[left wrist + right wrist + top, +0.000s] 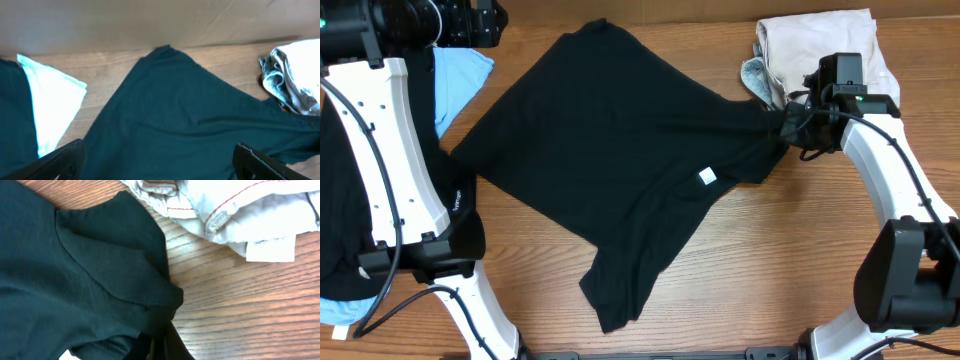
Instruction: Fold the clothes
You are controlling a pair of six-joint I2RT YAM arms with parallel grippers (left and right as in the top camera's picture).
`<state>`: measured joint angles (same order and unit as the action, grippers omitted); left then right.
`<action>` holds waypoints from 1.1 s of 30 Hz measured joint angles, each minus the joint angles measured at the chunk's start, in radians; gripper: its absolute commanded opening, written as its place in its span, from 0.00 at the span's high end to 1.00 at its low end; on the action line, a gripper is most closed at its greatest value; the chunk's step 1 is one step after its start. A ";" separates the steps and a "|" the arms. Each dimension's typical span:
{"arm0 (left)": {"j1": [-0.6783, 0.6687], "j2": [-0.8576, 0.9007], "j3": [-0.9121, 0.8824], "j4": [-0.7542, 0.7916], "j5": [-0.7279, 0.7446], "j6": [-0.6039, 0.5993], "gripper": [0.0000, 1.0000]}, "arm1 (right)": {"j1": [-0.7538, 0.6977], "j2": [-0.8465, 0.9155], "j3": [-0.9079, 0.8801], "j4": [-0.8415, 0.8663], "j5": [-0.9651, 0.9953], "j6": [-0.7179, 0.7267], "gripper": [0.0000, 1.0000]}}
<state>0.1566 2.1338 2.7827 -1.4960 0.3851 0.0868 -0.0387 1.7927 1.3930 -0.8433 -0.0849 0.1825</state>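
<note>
Black T-shirt lies spread slantwise across the middle of the bench. It is rumpled rather than flat, with one end trailing toward the near edge and a small white tag showing on top. The right arm reaches in to the shirt's right-hand edge, and the right jaws are closed on a bunched pinch of it, just beside the beige pile in the far right corner. The right wrist view shows the cloth gathered into a thick wad at the tips. The left jaws stand wide open and hold nothing. They are held above the left part of the shirt, with the light-blue shirt off to their left. The main risk, as I judge it, is that the pinch has taken several layers. A pull from here would then drag the garment like a rope instead of lifting one clean edge, and any fold would come out twisted. The grip also sits close to the beige pile, so a sweep toward the far corner could catch that pile and spoil its stack. With only one side held, a hard tug would slide the whole shirt across the wood rather than stretch it flat. A pinch this close to the edge could also slip free partway through a lift.
</note>
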 measured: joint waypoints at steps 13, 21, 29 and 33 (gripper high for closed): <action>-0.026 0.002 -0.290 0.083 -0.126 0.083 0.00 | 0.017 -0.033 0.112 -0.155 -0.154 -0.029 0.02; -0.021 0.002 -0.461 0.095 -0.169 0.134 0.00 | 0.170 -0.171 0.131 -0.331 -0.224 -0.016 0.02; -0.010 0.005 -0.766 0.253 -0.283 0.092 0.04 | 0.299 -0.171 0.131 -0.434 -0.221 0.053 0.03; 0.008 0.005 -0.873 0.356 -0.312 0.066 0.05 | 0.361 -0.171 0.131 -0.444 -0.217 0.068 0.03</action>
<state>0.1642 2.1387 1.9095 -1.1400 0.0731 0.1524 0.3222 1.6215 1.5242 -1.2873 -0.3019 0.2504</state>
